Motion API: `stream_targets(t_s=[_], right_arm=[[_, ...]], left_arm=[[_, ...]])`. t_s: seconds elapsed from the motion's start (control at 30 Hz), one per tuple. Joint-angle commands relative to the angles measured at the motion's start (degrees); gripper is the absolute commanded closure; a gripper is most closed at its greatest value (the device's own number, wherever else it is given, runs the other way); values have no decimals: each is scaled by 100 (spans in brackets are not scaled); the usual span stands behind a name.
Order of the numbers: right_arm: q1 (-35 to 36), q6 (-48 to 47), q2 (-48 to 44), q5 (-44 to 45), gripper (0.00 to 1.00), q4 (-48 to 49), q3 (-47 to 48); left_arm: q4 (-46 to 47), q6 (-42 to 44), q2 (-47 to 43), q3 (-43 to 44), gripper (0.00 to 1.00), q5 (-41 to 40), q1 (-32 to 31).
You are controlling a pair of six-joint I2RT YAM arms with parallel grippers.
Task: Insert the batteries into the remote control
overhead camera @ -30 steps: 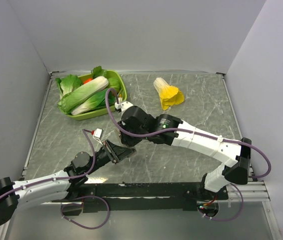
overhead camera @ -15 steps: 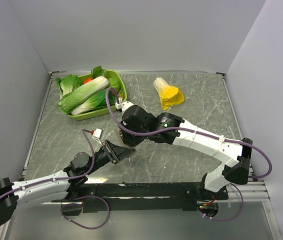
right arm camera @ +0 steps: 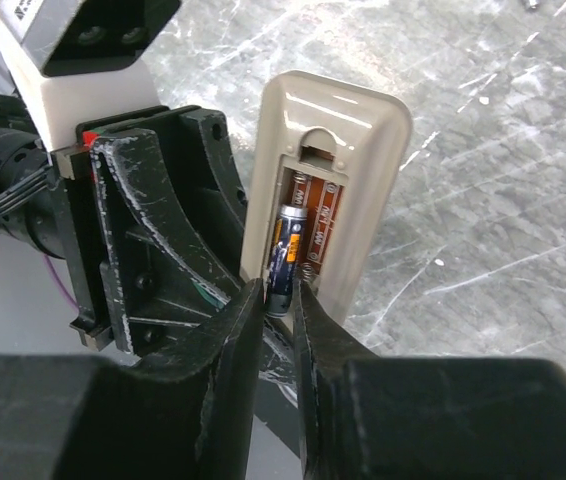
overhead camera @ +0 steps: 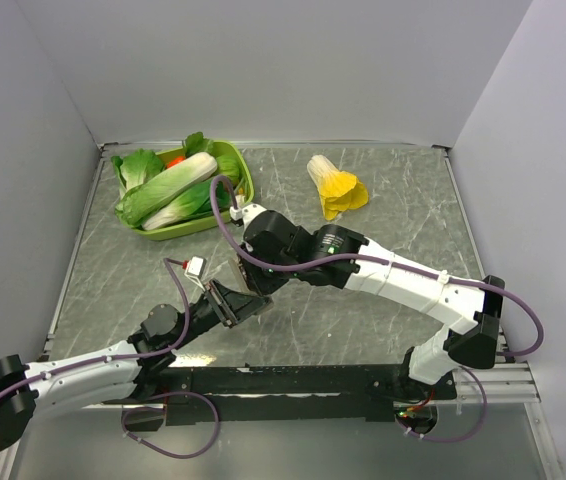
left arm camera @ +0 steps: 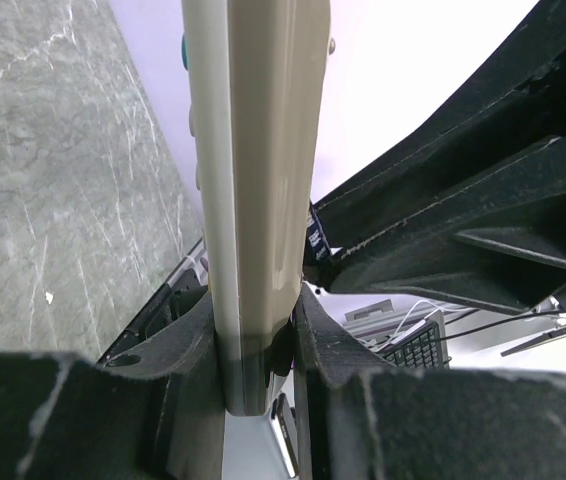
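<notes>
My left gripper [left arm camera: 255, 340] is shut on the lower end of the remote control [left arm camera: 258, 200] and holds it up off the table, beige back toward the right wrist camera. In the right wrist view the remote's [right arm camera: 363, 130] battery compartment is open. My right gripper [right arm camera: 278, 300] is opening around a dark battery [right arm camera: 288, 250] with an orange label. The battery lies in the left slot, its lower end between my fingertips. The right slot shows only a spring and a printed label. The other battery is out of view. In the top view both grippers meet [overhead camera: 231, 303] [overhead camera: 253, 275] at the table's near centre.
A green tray [overhead camera: 248, 180] with green and white toy cabbages sits at the back left. A yellow-and-white toy cabbage [overhead camera: 338, 190] lies at the back centre. The right arm [left arm camera: 463, 230] hangs close beside the remote. The left gripper's body [right arm camera: 163, 230] is right beside my right fingers.
My right gripper has edged slightly sideways at the remote. The left arm has stayed still.
</notes>
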Motion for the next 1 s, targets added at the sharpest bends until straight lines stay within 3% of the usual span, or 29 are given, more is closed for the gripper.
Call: stream_targets(t_s=[0.0,0.27,0.7,0.97], right_arm=[[30,-28,148,-131,74,-13,208],[38,-54,105,-166,73,137,208],[30,-89,131,-149,58,181,296],[30,-124,60,-271,57,277,305]], left_arm=[[568,-36,-24,148,99,97,-9],[585,-19,-51,157,99,132,-9],[787,-115,-51,104,99,228,0],[867,-142,-51,104,99,272,-9]])
